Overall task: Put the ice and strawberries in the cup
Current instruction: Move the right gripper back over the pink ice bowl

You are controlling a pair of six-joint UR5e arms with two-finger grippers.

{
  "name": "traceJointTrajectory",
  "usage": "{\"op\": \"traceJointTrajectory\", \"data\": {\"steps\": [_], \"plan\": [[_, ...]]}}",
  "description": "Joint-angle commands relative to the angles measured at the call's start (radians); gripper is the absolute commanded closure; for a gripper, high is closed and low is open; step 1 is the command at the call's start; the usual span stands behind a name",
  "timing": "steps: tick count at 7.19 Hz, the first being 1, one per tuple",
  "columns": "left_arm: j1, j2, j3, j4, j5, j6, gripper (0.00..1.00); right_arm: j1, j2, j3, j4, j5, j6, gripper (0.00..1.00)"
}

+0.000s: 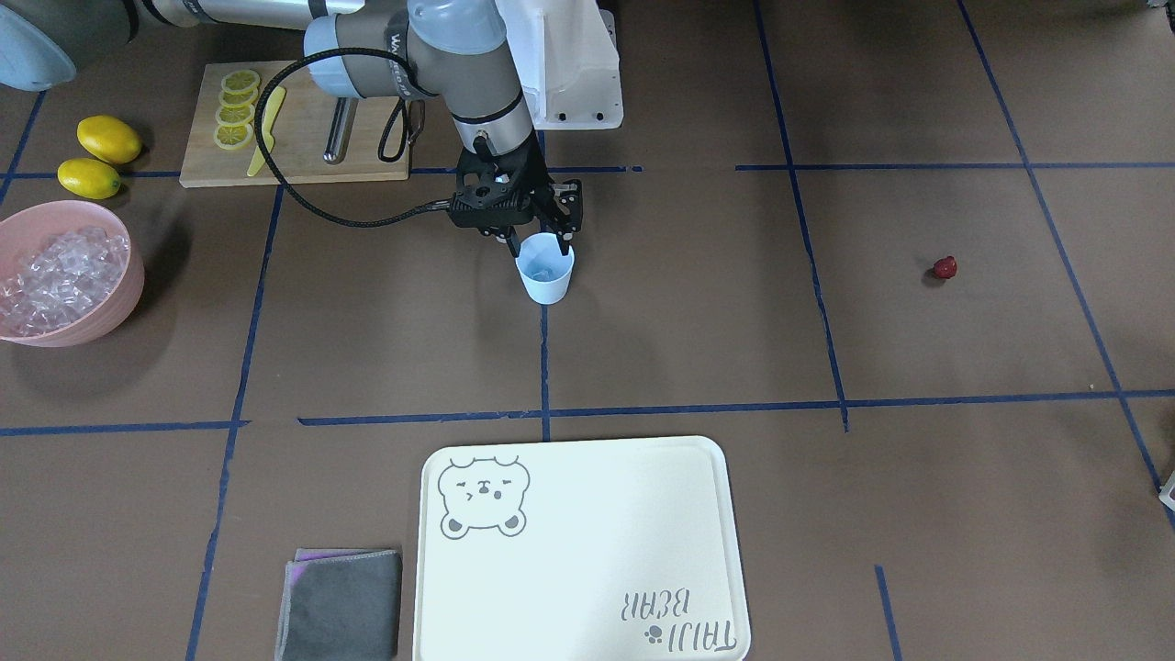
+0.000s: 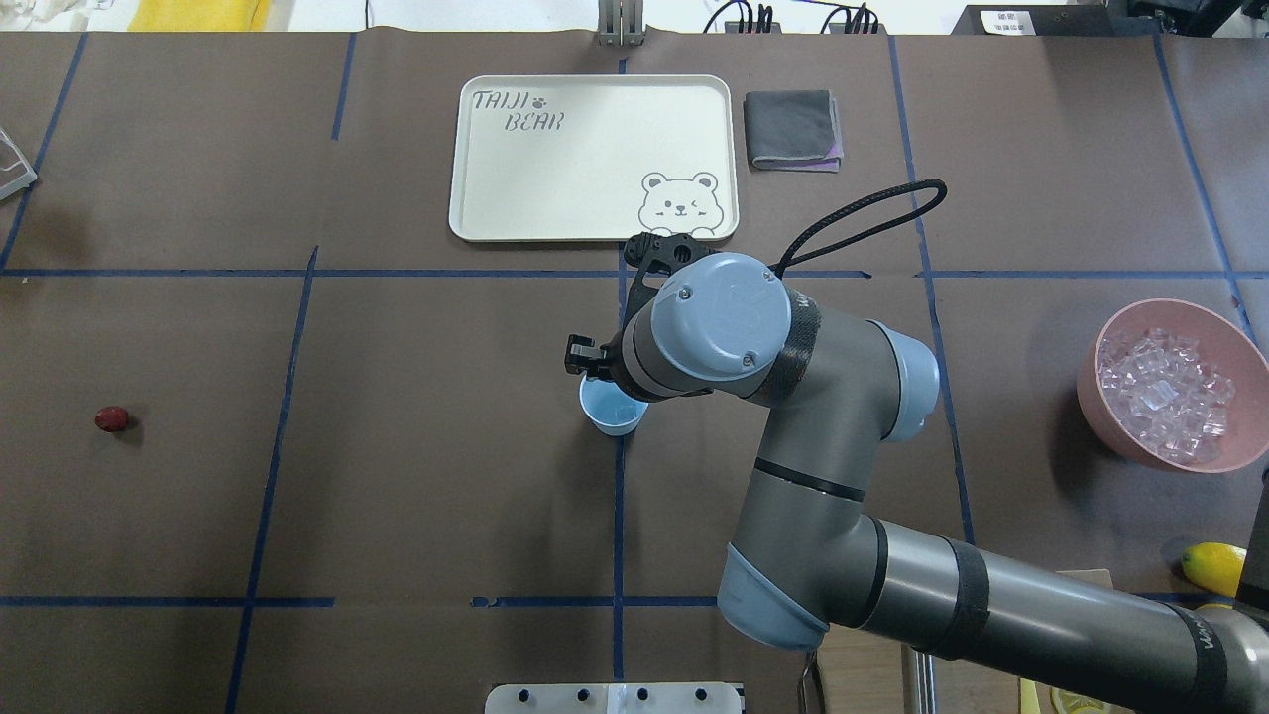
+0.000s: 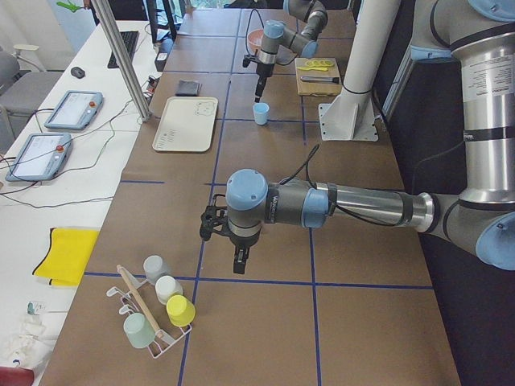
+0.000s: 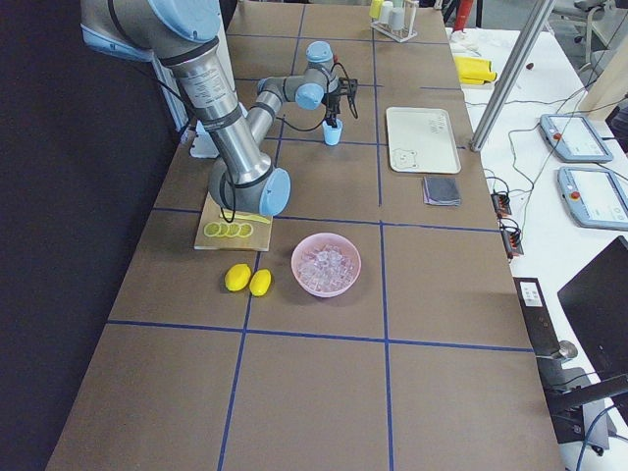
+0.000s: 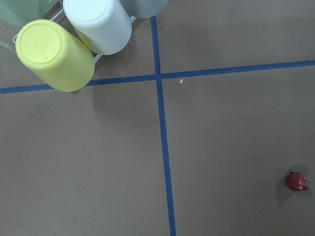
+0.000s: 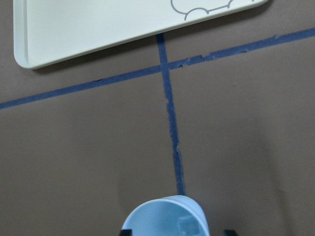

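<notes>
Robot-side edge of the table (image 1: 698,349), right end: cutting board (image 1: 303,138) with lemon slices (image 1: 237,108) and a yellow knife (image 1: 266,133). Two lemons (image 1: 108,138) lie beside it, and just past them a pink bowl (image 1: 110,317) is heaped with ice (image 1: 60,275).

Mid-table: cup (image 1: 546,275) upright on a blue tape line (image 1: 544,367), with an ice cube (image 6: 187,224) inside. Right gripper (image 1: 537,239) hangs just over the rim, jaws spread wide, one tip at each side, holding nothing.

Left half: strawberry (image 1: 945,267) alone, well apart from the cup, with a wide stretch of brown table between.

Left end: left gripper (image 3: 239,261) hovers near a rack of upturned cups (image 3: 157,318). Cannot tell how its jaws stand.

Far edge: cream tray (image 1: 587,514), printed "TAIJI BEAR" with a bear face. Grey cloth (image 1: 344,606) just beside it.
</notes>
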Motion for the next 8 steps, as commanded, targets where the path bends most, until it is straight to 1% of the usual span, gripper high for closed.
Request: {"op": "traceJointTrajectory", "data": {"steps": [1, 2, 3, 4, 5, 6, 7, 8], "plan": [[0.002, 0.002, 0.0, 0.002, -0.049, -0.009, 0.0, 0.11, -0.105, 0.173, -0.136, 0.061, -0.015, 0.31], [0.002, 0.003, 0.0, 0.002, -0.052, -0.012, 0.0, 0.18, -0.173, 0.242, -0.191, 0.109, -0.018, 0.31], [0.002, 0.002, 0.0, 0.002, -0.054, -0.012, 0.0, 0.256, -0.291, 0.318, -0.19, 0.171, -0.109, 0.31], [0.002, 0.002, -0.002, 0.002, -0.054, -0.012, 0.0, 0.337, -0.397, 0.354, -0.187, 0.253, -0.227, 0.3], [0.002, 0.002, -0.002, 0.002, -0.054, -0.012, 0.0, 0.388, -0.488, 0.365, -0.179, 0.29, -0.314, 0.3], [0.002, 0.002, -0.006, 0.002, -0.054, -0.012, 0.0, 0.422, -0.576, 0.373, -0.151, 0.292, -0.431, 0.3], [0.002, 0.003, -0.023, 0.005, -0.054, -0.014, 0.0, 0.439, -0.653, 0.367, -0.096, 0.295, -0.496, 0.31], [0.002, 0.005, -0.031, 0.005, -0.054, -0.015, 0.0, 0.462, -0.701, 0.35, -0.054, 0.316, -0.568, 0.31]]}}
